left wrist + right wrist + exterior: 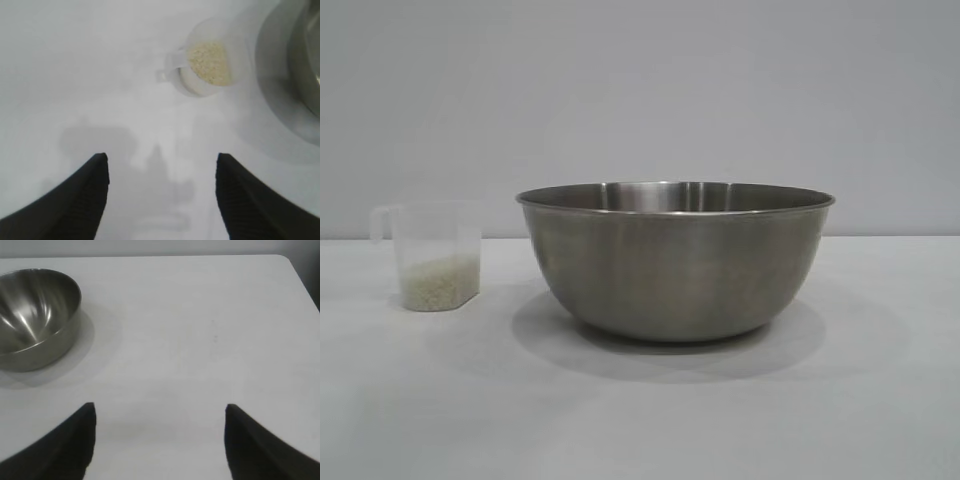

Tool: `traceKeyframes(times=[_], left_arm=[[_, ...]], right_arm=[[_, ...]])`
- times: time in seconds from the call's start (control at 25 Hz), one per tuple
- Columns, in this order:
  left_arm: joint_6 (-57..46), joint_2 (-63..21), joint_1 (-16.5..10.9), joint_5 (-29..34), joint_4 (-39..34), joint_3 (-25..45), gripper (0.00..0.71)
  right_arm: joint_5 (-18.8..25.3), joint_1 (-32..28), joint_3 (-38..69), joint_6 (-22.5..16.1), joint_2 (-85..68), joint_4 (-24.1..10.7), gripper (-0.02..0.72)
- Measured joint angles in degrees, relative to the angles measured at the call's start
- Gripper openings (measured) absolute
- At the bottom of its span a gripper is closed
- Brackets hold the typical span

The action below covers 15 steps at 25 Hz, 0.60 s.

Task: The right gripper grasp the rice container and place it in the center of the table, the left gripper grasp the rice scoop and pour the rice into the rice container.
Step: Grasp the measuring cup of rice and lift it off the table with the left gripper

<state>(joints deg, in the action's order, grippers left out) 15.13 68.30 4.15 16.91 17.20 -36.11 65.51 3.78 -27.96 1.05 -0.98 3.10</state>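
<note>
Left tool [162, 197], jaws spread, holds nothing; rice scoop [207, 62] stands well ahead, just left of the rice container [675, 262].

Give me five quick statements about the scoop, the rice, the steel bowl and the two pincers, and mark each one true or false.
1. The rice scoop stands upright on the table beside the rice container. True.
2. The rice has already been poured into the rice container. False: it lies in the scoop, and the bowl's inside shows bare metal in the right wrist view.
3. The left pincer is open and holds nothing. True.
4. The right pincer is gripping the bowl's rim. False: it is open over bare table, apart from the bowl.
5. The scoop is tipped over the bowl. False: it stands level on the table.
</note>
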Motion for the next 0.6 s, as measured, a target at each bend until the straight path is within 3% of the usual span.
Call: traceKeyframes(times=[0.36,0.48,0.6], left_arm=[[-0.1,0.0,0.3,-18.4,4.1,11.2,0.391],[-0.2,-0.3,2.7,-23.7,4.2,13.9,0.391],[-0.2,-0.3,7.8,-30.5,4.2,17.4,0.391]], right_arm=[[0.0,0.0,0.0,0.0,0.0,0.0,0.456],[0.0,0.0,0.0,0.0,0.0,0.0,0.456],[0.0,0.0,0.0,0.0,0.0,0.0,0.456]])
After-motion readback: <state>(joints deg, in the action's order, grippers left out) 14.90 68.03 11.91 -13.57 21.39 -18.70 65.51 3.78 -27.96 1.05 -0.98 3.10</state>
